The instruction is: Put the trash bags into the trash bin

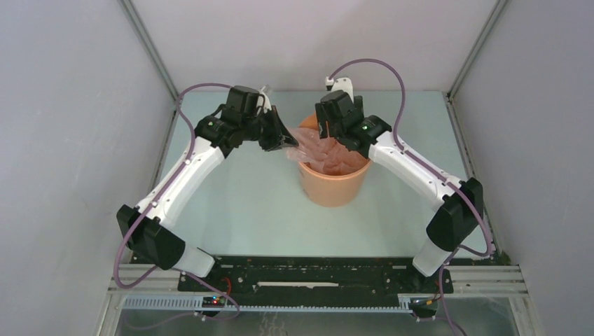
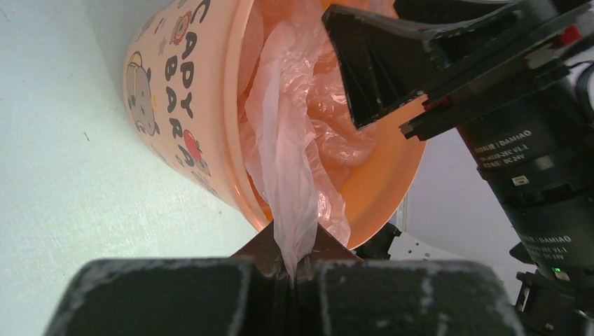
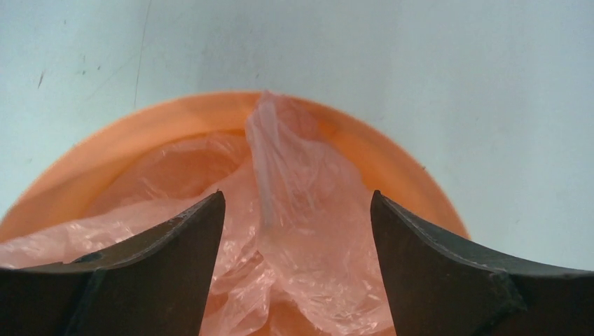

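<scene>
Pink bag (image 3: 301,210) mostly inside orange bin (image 1: 333,189)

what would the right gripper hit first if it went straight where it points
The right gripper would likely meet the pink plastic bag bunched in the orange bin first, though depth is unclear.

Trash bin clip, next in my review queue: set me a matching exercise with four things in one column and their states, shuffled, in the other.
Column 1
1. left end effector
2. right end effector
3. trash bag
4. trash bin

Column 2
A. upright, mouth facing up
B. open, poised over the trash bin's mouth
C. shut on a pinch of the trash bag
D. mostly inside the trash bin, one end drawn out over its rim

Pairs: 1-C, 2-B, 3-D, 4-A
</scene>
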